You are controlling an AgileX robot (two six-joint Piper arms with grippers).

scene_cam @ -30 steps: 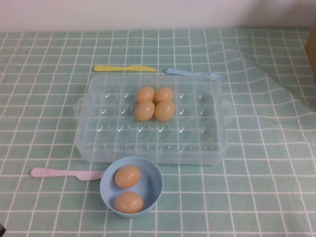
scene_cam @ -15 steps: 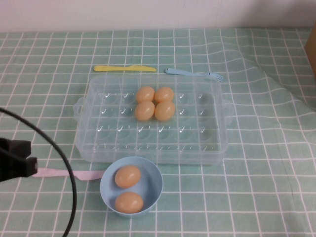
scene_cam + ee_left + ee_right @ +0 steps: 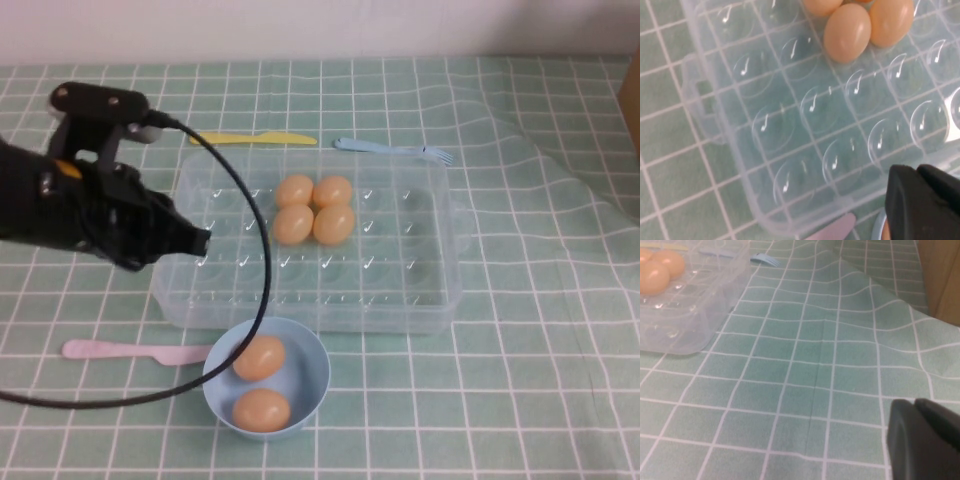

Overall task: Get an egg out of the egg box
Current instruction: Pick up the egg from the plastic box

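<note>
Clear dimpled egg box [image 3: 410, 290] flat on the checked cloth, four tan eggs [image 3: 313, 209] clustered mid-back

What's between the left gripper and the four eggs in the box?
High view: empty dimples of the egg box and a black cable lie between the left gripper, over its left side, and the nearest egg. The right gripper is off by the cloth.

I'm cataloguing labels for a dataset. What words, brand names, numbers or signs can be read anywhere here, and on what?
None: no readable text on any item.
The egg box is clear plastic with no print; the eggs, blue bowl, yellow knife, blue fork and pink knife are unmarked.
The left gripper, over the box's left side, and the right gripper, over the cloth, show no lettering.
</note>
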